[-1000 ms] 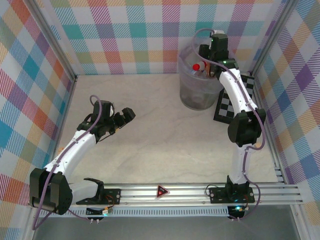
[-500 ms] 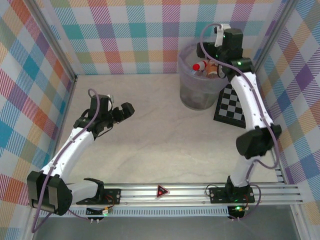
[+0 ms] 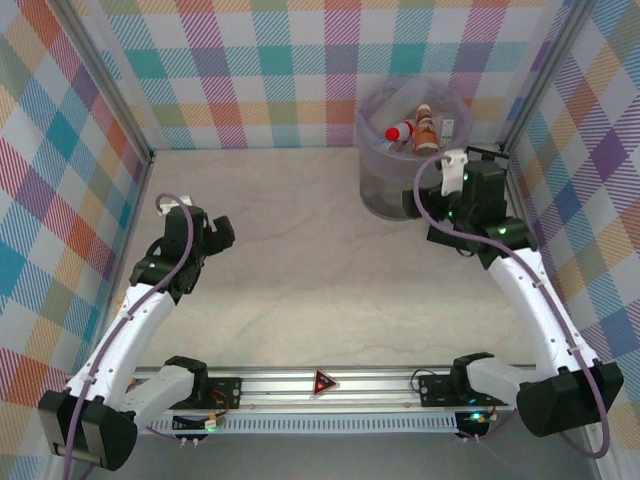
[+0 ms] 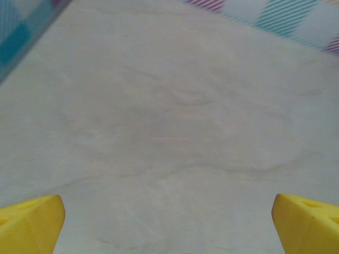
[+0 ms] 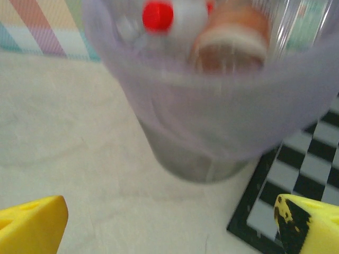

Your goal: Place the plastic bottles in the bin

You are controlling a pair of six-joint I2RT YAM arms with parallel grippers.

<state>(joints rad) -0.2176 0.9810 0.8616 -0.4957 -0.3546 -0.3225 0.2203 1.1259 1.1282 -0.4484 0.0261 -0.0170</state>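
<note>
looking at the counter (image 3: pixel 320 300), why do both sets of jaws stand wide with nothing between them?

the left jaws hang spread over bare counter, and no bottle lies near them to pick. the right jaws are released too, tips far apart, gripping nothing.

and the bin (image 5: pixel 201 121)?

straight ahead of the right jaws, upright and close, and well apart from the left jaws. the chequered board (image 5: pixel 312 174) lies flat ahead and to the right of them, beside the bin's foot.

the plastic bottles (image 3: pixel 415 132)?

inside the bin, above and beyond the right jaws' tips. there's a clear bottle with a red cap (image 5: pixel 158 16) and a brown bottle (image 5: pixel 230 39) just beside it. a pale one behind is too blurred to tell. i'd judge the task about finished.
</note>
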